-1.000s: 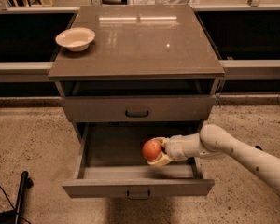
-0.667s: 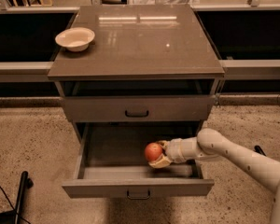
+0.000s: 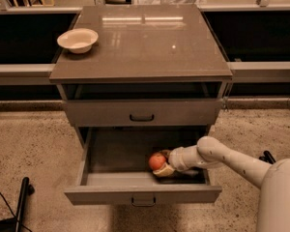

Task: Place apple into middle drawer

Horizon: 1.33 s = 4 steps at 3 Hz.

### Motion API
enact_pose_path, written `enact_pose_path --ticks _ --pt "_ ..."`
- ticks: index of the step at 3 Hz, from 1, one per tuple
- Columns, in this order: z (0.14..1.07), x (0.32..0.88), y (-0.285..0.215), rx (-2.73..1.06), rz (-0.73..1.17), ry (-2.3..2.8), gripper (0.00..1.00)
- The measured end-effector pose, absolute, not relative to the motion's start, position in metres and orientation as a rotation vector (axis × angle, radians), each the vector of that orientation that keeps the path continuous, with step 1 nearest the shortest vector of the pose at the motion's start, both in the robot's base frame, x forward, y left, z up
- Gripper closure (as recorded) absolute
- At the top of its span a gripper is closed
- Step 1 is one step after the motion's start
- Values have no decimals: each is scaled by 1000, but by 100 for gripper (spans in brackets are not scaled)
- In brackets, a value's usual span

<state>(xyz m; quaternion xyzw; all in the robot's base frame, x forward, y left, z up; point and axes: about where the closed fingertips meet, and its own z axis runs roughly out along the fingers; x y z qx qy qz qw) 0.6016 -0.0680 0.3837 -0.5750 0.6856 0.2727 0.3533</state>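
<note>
Inside the open middle drawer (image 3: pixel 101 194), the claw (image 3: pixel 161 162) pinches the apple (image 3: pixel 156 161) between its 2 fingers, low near the drawer floor.

No readable text, hand (image 3: pixel 160 165) in middle drawer (image 3: pixel 183 194)

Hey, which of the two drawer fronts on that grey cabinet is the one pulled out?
The lower one, the middle drawer: it is pulled far out, with the gripper holding the apple inside it. The upper drawer is not.
</note>
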Motion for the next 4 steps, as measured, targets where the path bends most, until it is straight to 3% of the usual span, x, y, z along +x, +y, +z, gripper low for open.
enact_pose_path --ticks 3,4 --pt "382 603 -61 -1518 730 1767 5" --pt "382 603 -61 -1518 731 1767 0"
